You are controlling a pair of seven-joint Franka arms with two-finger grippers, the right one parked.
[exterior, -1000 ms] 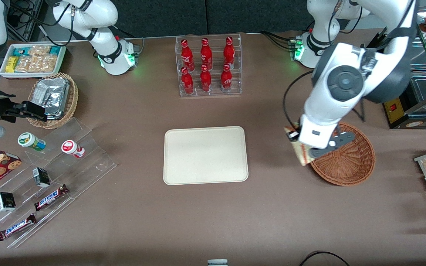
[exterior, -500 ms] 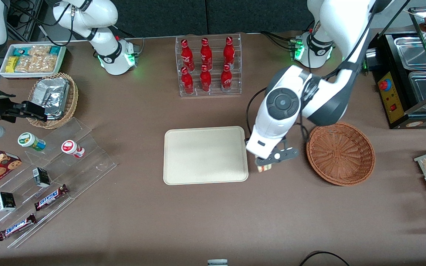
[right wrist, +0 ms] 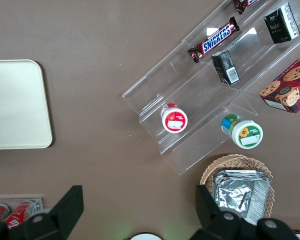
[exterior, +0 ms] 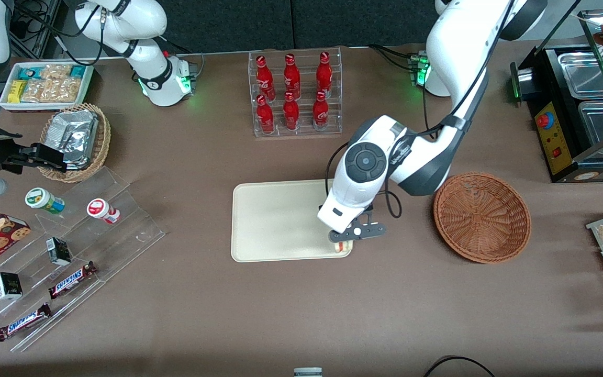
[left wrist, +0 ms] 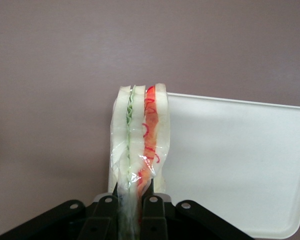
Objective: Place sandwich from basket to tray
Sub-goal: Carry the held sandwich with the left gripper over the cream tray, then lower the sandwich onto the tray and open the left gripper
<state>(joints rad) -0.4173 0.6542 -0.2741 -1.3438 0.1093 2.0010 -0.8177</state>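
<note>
Holding the plastic-wrapped triangular white-bread sandwich (left wrist: 139,150) upright between its closed black fingers, my left arm's tool (exterior: 344,242) hangs right of centre in the front frame, over the corner of the flat cream rectangular plastic tray (exterior: 275,220). I think the sandwich sits well above the tray's edge, not touching. On the brown surface (exterior: 301,314), the round reddish-brown wicker basket (exterior: 482,217) stands at the frame's right.

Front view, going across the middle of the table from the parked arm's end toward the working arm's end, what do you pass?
Cream-beige rectangular plastic tray → gripper holding the white-bread sandwich wedge over the tray's corner → round reddish-brown wicker basket.
</note>
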